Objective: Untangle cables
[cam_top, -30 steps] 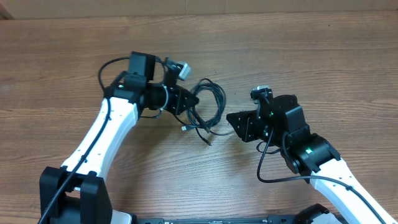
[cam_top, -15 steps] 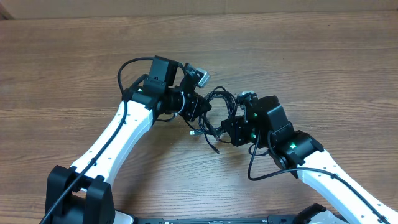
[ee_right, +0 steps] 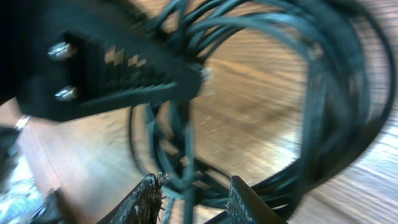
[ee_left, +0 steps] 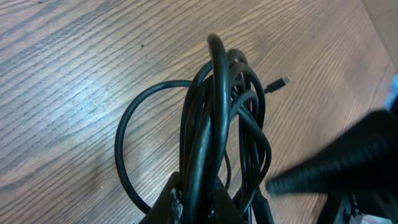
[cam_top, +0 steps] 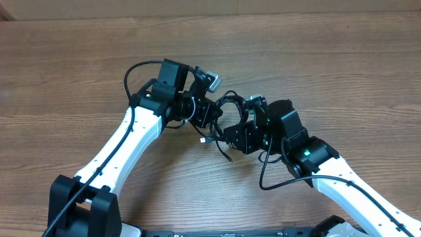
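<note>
Left pincer [cam_top: 208,113] is pressed together on the cables [cam_top: 230,100], pinching a handful of strands at one end. In the left wrist view the strands [ee_left: 214,112] run straight out from between my fingertips [ee_left: 198,194] and fan into loops. My read is that it's an anchor, holding one end fixed so the loops stay open for the other side to work. Can't tell whether the loops are resting on the table [cam_top: 329,66] or hanging just off it.

Right pincer [cam_top: 230,136] is tight against the cables, opposite the left one. Its jaws are spread, and one strand [ee_right: 186,146] runs through the gap between the fingertips [ee_right: 196,193], not pinched as far as that blurry view shows. It looks placed to single out that strand.

One small plug [ee_left: 281,81] pokes free past the cables, away from the left pincer.

Room:
- Bare wood on every side of the cables, table edges well apart from them.
- The tight spot is at the cables themselves, where both pincers nearly touch.
- Best pull-out direction is probably away from the left pincer.
- The thick arm wire [cam_top: 131,72] loops on the left pincer's far side, clear of the cables.
</note>
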Motion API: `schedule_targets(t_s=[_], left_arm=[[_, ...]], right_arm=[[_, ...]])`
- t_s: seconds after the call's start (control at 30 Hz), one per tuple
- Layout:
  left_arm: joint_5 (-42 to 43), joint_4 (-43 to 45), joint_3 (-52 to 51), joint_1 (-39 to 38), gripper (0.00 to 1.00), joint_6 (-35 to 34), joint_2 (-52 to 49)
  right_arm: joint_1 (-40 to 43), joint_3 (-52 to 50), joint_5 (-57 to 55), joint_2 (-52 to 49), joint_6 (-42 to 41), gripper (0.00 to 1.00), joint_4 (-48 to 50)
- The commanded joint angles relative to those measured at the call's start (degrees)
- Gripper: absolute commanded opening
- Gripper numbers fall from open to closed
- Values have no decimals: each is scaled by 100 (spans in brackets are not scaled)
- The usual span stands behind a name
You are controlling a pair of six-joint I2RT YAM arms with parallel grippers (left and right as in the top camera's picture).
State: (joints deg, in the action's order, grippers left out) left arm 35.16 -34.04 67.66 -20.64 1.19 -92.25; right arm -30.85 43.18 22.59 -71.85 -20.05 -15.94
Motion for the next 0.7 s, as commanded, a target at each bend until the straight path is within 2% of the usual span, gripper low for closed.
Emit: schedule_targets(t_s=[0.0, 0.17, 0.27, 0.43, 0.5, 0.57, 0.67], left_arm=[[4, 33, 162, -39, 4, -168, 96], [87, 151, 162, -39, 4, -472, 96], [160, 271, 162, -39, 4, -708, 96], [597, 431, 162, -35, 4, -723, 96], [605, 428, 162, -35, 4, -723, 96], [586, 424, 162, -33, 4, -721, 96], [323, 422, 162, -26, 4, -723, 96]], right_arm=[[-42, 153, 564, -17, 260, 34, 9], [-225, 146, 483, -33, 409, 35, -125], [-387, 144, -7, -98, 407, 35, -223], [-516, 144, -592, -262, 404, 34, -415], [-514, 144, -608, -330, 404, 25, -433], [-514, 144, -605, -345, 404, 4, -431], [-490, 153, -603, -289, 284, 4, -415]])
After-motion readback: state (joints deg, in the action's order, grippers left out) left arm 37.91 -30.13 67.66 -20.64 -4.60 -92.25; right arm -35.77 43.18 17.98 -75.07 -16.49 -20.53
